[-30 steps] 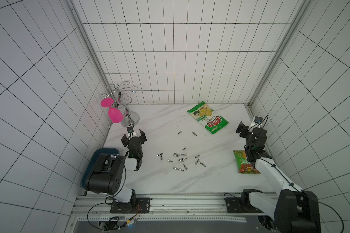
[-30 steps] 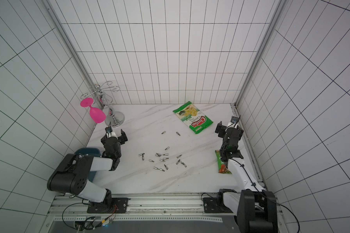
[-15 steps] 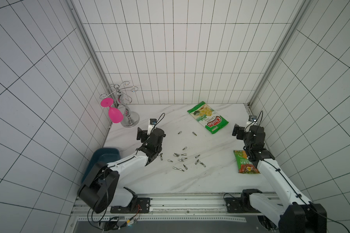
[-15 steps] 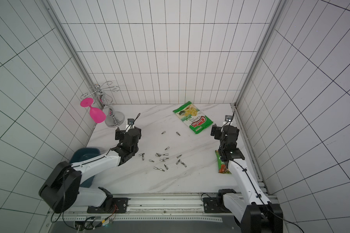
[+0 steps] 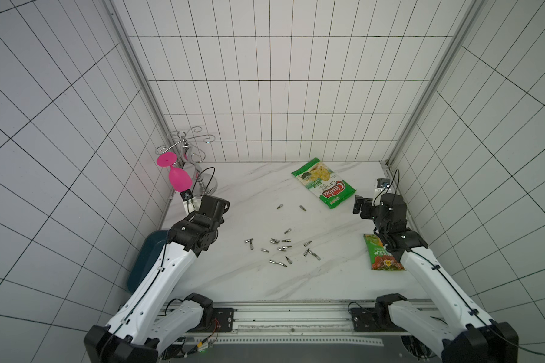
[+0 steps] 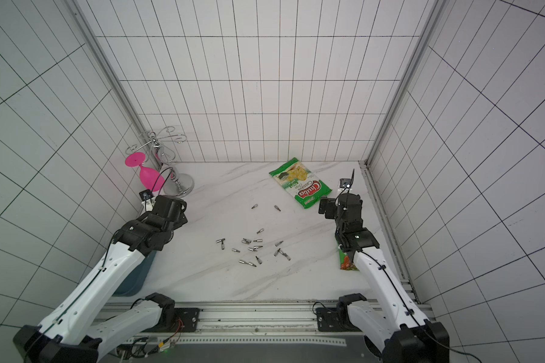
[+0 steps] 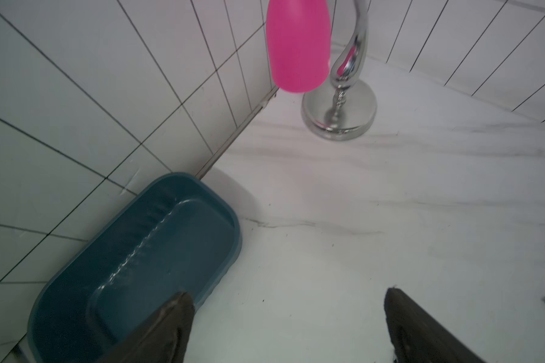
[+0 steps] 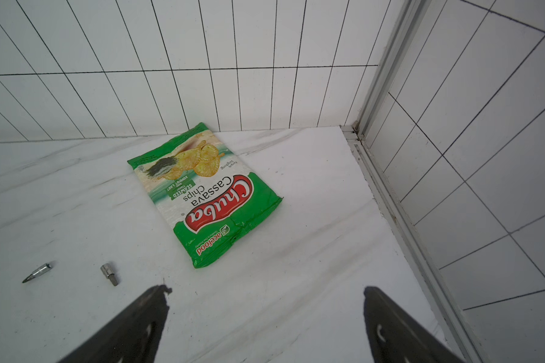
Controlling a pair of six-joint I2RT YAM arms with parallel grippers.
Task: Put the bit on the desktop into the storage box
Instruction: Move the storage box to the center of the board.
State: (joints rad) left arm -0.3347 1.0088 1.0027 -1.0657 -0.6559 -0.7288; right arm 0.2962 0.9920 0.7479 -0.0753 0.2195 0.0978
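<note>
Teal storage box empty, bits on desktop, left end effector and right end effector gaping

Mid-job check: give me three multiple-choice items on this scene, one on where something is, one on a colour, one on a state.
1. Where on the desktop is the storage box?
A at its left edge, by the side wall
B at the back wall
C in the middle

2. What colour is the glass hanging on the metal rack?
A green
B clear
C pink

3. The left hand is:
A shut on the glass
B open and empty
C shut on the box's rim

Answers:
1 A: its long side runs along the tiled wall in the left wrist view.
2 C: it is bright pink in both top views.
3 B: its fingers stand wide apart with only bare marble between them.
</note>
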